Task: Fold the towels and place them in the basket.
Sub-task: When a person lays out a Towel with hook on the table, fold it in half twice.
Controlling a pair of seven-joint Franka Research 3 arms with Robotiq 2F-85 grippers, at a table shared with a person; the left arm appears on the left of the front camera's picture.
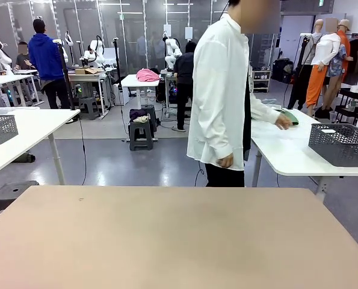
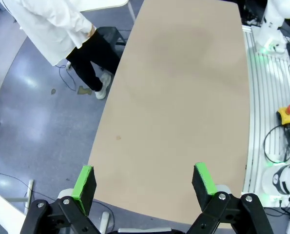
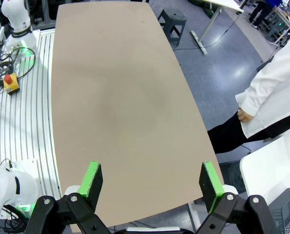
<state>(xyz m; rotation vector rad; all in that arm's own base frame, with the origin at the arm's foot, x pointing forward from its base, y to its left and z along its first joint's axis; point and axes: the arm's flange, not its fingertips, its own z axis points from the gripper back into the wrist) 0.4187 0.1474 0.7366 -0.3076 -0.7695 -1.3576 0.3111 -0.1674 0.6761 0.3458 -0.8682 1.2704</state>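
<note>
Left gripper (image 2: 143, 178), right gripper (image 3: 150, 175): jaws apart over table (image 1: 166, 241). Green towel (image 1: 290, 116) under person's hand (image 1: 282, 122), basket (image 1: 340, 144) nearby, far ahead-right of both. Best to await flat cloth before pinching corners.

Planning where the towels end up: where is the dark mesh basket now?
In the front view, the basket sits at far right on the white side table, right of the person's hand.

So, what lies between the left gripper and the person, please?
Bare beige table from the left gripper to its edge, then floor before the person; left wrist view.
</note>
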